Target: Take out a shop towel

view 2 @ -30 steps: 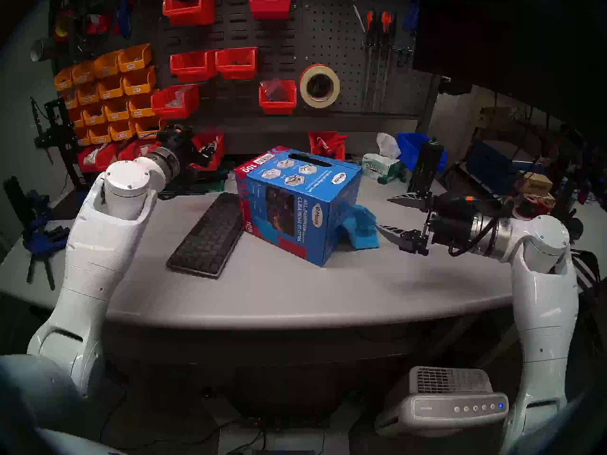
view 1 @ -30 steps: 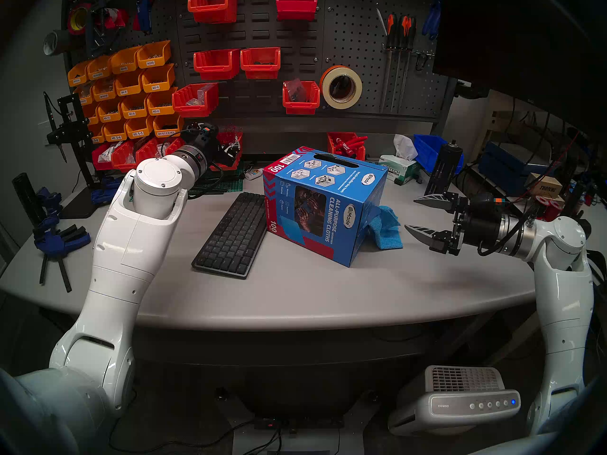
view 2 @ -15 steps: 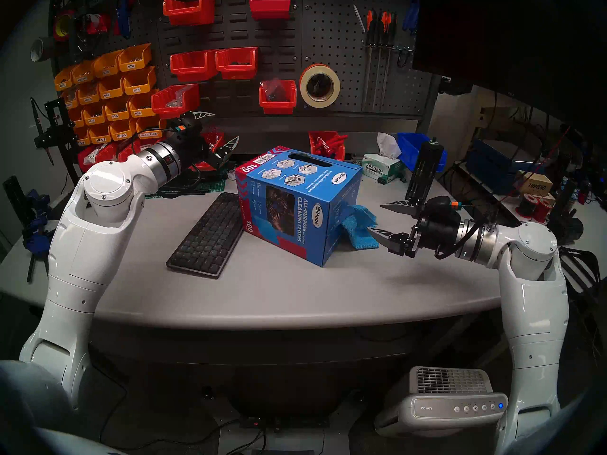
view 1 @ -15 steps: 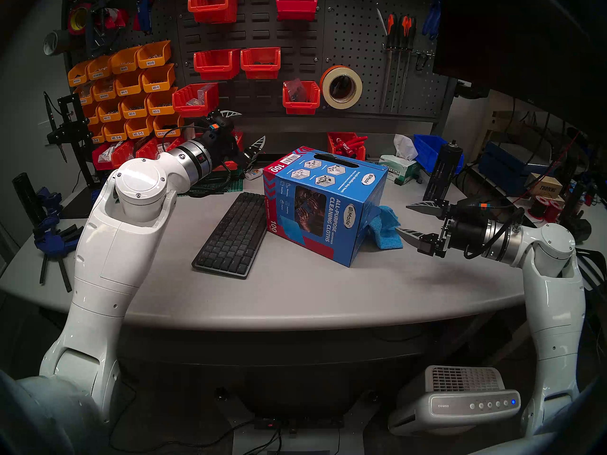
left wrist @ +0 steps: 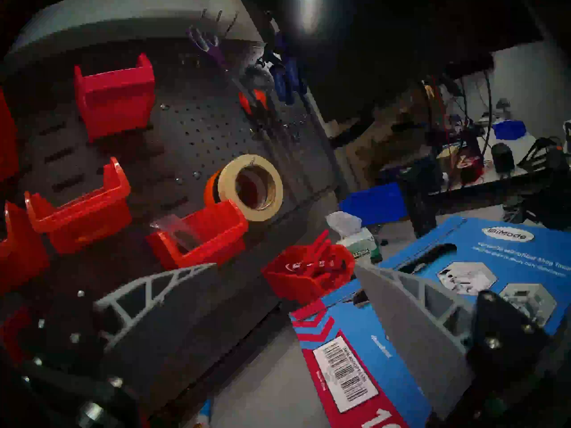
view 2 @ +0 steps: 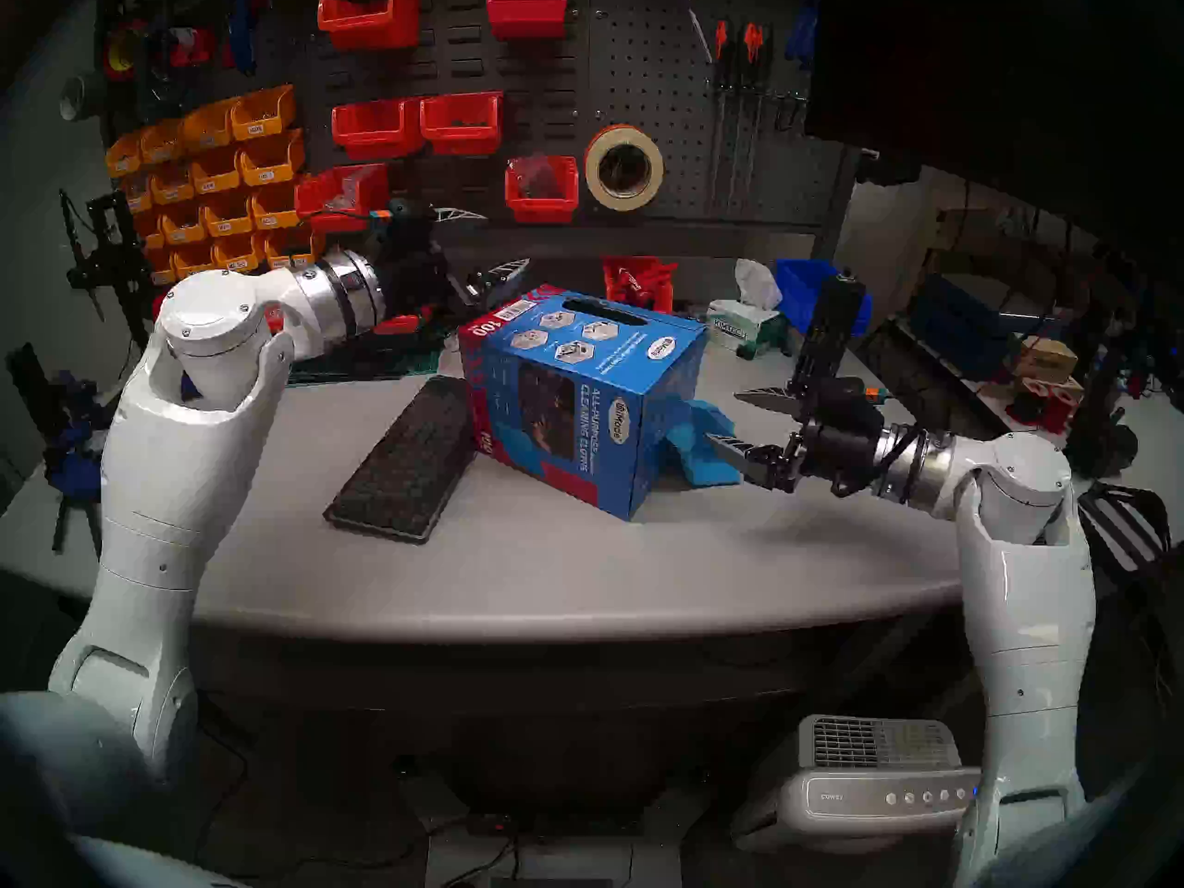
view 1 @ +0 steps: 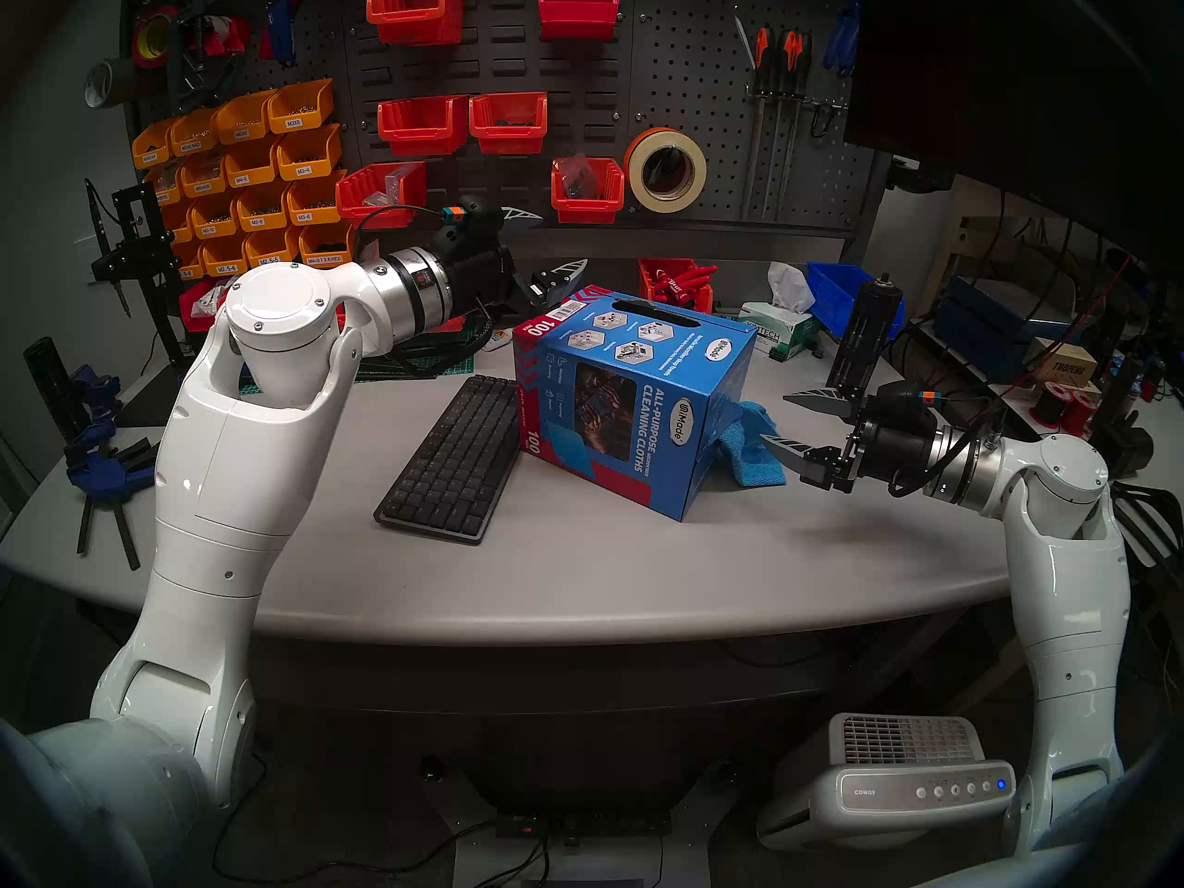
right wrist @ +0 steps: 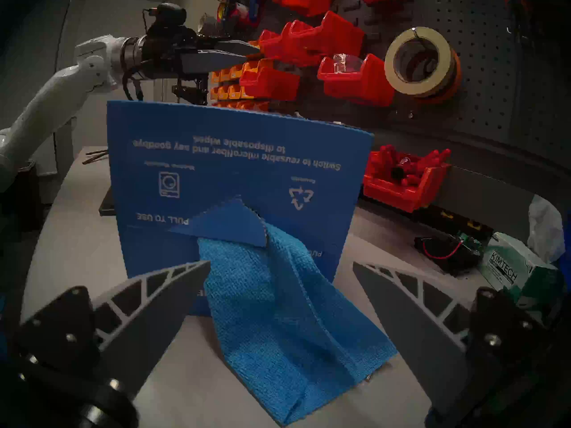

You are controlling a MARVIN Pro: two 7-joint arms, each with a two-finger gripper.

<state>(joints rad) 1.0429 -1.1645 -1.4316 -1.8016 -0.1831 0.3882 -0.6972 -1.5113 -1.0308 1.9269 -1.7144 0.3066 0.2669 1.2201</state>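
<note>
The bright-blue shop towel (view 1: pixel 753 451) (view 2: pixel 705 448) (right wrist: pixel 278 310) hangs out of a slot low in the right side of the big blue cardboard box (view 1: pixel 615 406) (view 2: pixel 564 393) (right wrist: pixel 234 158) and drapes onto the table. My right gripper (view 1: pixel 775 417) (view 2: pixel 721 415) (right wrist: pixel 281 263) is open, level with the towel. Its spread fingers flank the towel's draped part, and I see no grip. My left gripper (view 1: pixel 564 239) (view 2: pixel 507 239) (left wrist: pixel 285 265) is open and empty, hovering just above the box's (left wrist: pixel 463 263) rear left top corner.
A dark keyboard (view 1: pixel 455 457) lies against the box's left side. Behind the box are a red bin of parts (view 1: pixel 673 284), a green-and-white tissue box (view 1: pixel 778 335) and a black upright stand (view 1: pixel 862 335). The pegboard with bins rises at the back.
My left gripper has swung up and right, from the red bins to the box's rear left corner. My right gripper has moved left until its fingers reach the towel. Both stayed open.
</note>
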